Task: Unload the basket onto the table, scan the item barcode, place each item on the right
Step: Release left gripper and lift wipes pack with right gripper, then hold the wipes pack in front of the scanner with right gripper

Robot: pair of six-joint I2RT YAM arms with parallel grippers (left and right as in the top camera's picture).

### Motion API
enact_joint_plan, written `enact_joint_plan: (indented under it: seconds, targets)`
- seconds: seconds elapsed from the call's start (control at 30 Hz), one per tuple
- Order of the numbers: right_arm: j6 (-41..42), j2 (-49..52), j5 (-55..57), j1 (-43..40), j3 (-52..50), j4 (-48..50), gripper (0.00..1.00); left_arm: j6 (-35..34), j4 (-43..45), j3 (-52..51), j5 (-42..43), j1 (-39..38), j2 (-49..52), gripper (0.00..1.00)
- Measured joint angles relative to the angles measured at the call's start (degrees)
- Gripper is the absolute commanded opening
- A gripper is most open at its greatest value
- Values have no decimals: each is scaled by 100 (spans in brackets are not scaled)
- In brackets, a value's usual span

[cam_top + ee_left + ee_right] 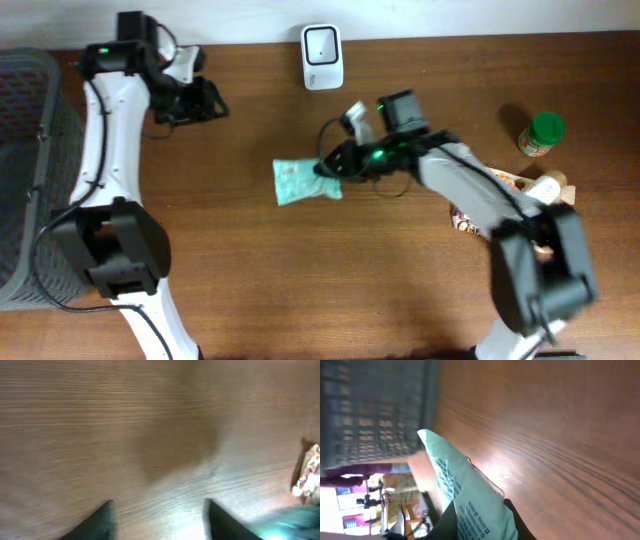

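At frame centre the right gripper point(328, 165) pinches the mint-green pouch point(298, 181) by one edge, probably to present its barcode to the white scanner point(322, 57) at top centre, while the left gripper point(212, 100), upper left, stands wide and empty.

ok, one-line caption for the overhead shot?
Right gripper pinches a mint-green packet near the white scanner; left gripper open and empty.
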Motion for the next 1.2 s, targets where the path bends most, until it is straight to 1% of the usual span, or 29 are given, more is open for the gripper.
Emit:
enact_joint_plan:
  seconds: [0.1,0.2,0.33,0.47,0.53,0.6,0.63,0.67,0.7,0.73,0.8,0.83,0.87,0.9,0.97,1.03,1.07,1.13,1.2]
  targets:
    - [-28,-883,-538,-503,0,-221,11,0,0,0,-33,227,0,99]
    - [-46,-1526,-850,-1023,0,-752,12,0,-7,0,-33,229,0,99]
    - [-44,-1980,-935,-1486,0,-1156,12,0,-7,0,-33,232,0,99]
    - [-11,-2009,-874,-1456,0,-1178,11,0,-4,0,-33,229,0,99]
    - [9,-2009,-568,-1300,85,-1217,12,0,-4,0,-33,232,0,99]
    - [20,-2002,-24,-1001,527,-1377,11,0,-2,0,-33,229,0,99]
    - [-33,-1976,496,-769,962,-1587,11,0,-2,0,-35,232,0,99]
    - [-179,-1888,1292,-446,1534,-1744,11,0,-4,0,-33,232,0,99]
    - [-295,-1840,1930,-240,1878,-1742,11,0,-4,0,-33,229,0,99]
    - [-485,-1799,2841,50,2098,-1539,11,0,0,0,-35,232,0,99]
    - [-997,-1617,4356,501,2225,-850,11,0,-7,0,-33,229,0,99]
    - [-1423,-1373,5309,765,2256,-402,8,0,-9,0,-33,232,0,99]
    - [-1805,-1139,5952,922,2249,-98,7,0,0,0,-33,232,0,99]
    - [-2227,-831,6509,1036,2251,461,5,0,-13,0,-33,232,0,99]
    - [-3106,-245,7215,1097,2249,1445,4,0,-17,0,-31,232,0,99]
    - [-4205,463,7783,1095,2243,2629,5,0,-4,2,-33,229,0,99]
    - [-4784,796,7980,1086,2214,3171,7,0,2,2,-37,229,0,99]
    - [-5731,1331,8150,1078,2221,4347,8,0,-13,4,-31,232,0,99]
    - [-6679,1864,8220,1060,2225,5202,9,0,0,4,-35,232,0,99]
